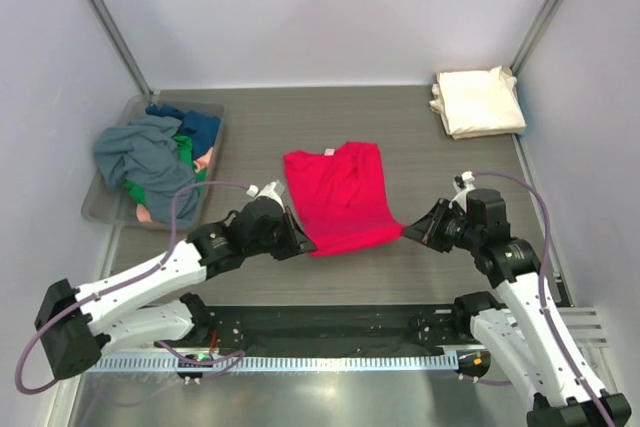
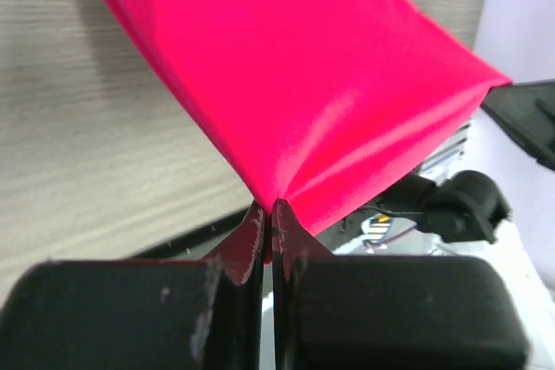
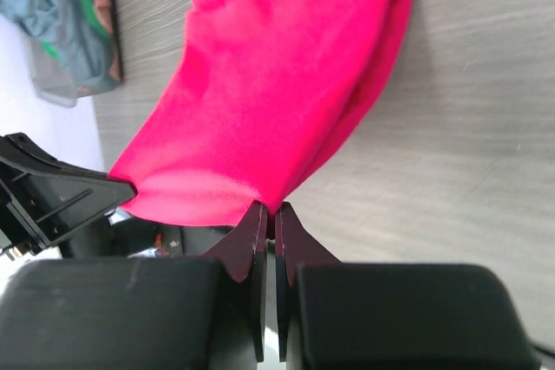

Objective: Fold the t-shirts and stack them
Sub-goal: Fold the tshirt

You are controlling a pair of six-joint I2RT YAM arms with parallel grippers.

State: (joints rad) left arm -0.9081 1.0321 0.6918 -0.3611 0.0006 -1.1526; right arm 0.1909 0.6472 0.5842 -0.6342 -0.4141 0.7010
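Red t-shirt (image 1: 335,197): on desk (image 1: 400,117), long axis near-far, collar at far end. Left end effector (image 1: 303,246), right end effector (image 1: 409,232): ea. pinched shut on near hem corner; shirt lies fwd of both.

Both arms are stretching forward and low, angling inward toward each other. The left gripper (image 1: 303,244) is pinching a corner of the red t-shirt (image 1: 338,197), its 2 fingers pressed together. The right gripper (image 1: 410,231) is clamping the opposite corner likewise.

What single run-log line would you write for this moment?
left gripper: shut on red shirt | right gripper: shut on red shirt | cream shirt: folded, far right corner | bin: loose shirts
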